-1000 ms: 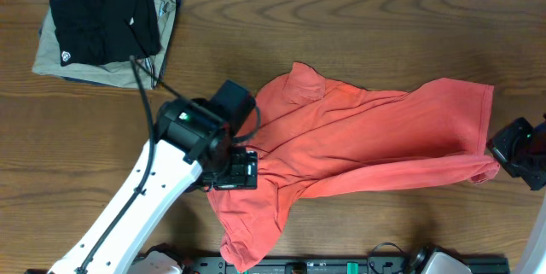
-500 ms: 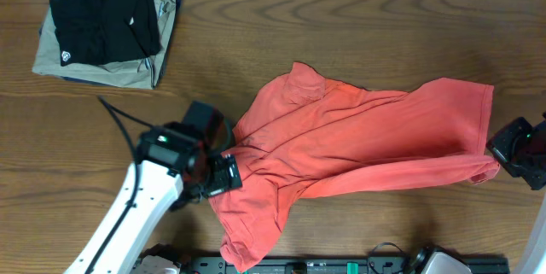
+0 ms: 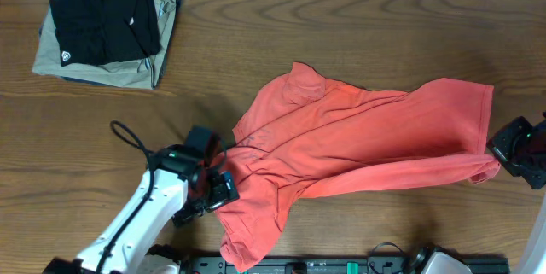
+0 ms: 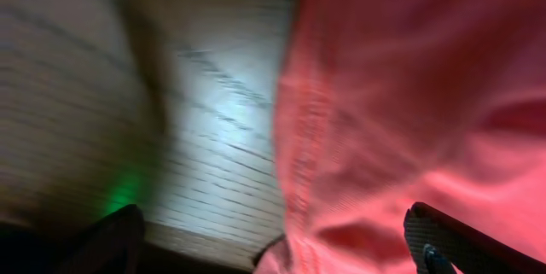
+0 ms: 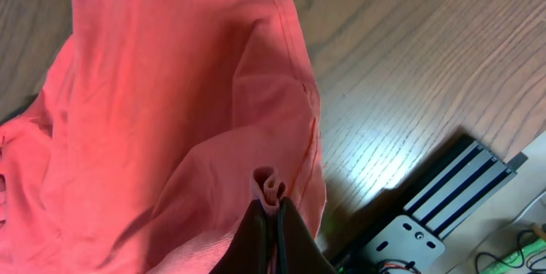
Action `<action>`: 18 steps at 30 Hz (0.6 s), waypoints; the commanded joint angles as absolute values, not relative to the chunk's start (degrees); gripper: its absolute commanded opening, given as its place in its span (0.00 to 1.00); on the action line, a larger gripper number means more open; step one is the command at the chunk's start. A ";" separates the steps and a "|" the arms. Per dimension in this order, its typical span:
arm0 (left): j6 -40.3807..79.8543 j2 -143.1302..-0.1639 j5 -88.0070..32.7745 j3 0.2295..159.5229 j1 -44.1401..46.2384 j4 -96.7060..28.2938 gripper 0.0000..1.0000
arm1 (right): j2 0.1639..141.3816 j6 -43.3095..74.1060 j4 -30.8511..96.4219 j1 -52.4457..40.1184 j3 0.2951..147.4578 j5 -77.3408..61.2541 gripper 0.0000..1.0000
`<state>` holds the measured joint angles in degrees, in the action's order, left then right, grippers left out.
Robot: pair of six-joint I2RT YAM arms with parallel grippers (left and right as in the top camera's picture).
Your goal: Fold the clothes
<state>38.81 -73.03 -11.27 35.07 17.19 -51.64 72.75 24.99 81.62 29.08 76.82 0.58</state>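
Observation:
The red-orange T-shirt (image 3: pixel 358 142) lies crumpled across the middle and right of the wooden table, with one part trailing toward the front edge; its lettering and neck tag are hidden. My left gripper (image 3: pixel 223 190) is open at the shirt's left edge. In the left wrist view its two fingers are spread wide over the shirt's edge (image 4: pixel 392 120) and bare wood. My right gripper (image 3: pixel 502 159) is shut on a pinch of the shirt's right hem, and that fold (image 5: pixel 271 185) shows between its fingers (image 5: pixel 275 210) in the right wrist view.
A folded black garment (image 3: pixel 102 22) lies on a folded khaki garment (image 3: pixel 47 56) at the back left corner. A black rail (image 3: pixel 341 265) runs along the table's front edge. It also shows in the right wrist view (image 5: pixel 452 193).
My left arm has pulled back toward the front left, from over the shirt's left part to its left edge. The shirt and my right gripper have not moved.

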 commanded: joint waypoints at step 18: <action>34.17 -88.14 -19.53 33.80 15.55 -42.96 0.25 | 72.31 24.16 81.21 29.12 77.54 0.58 0.01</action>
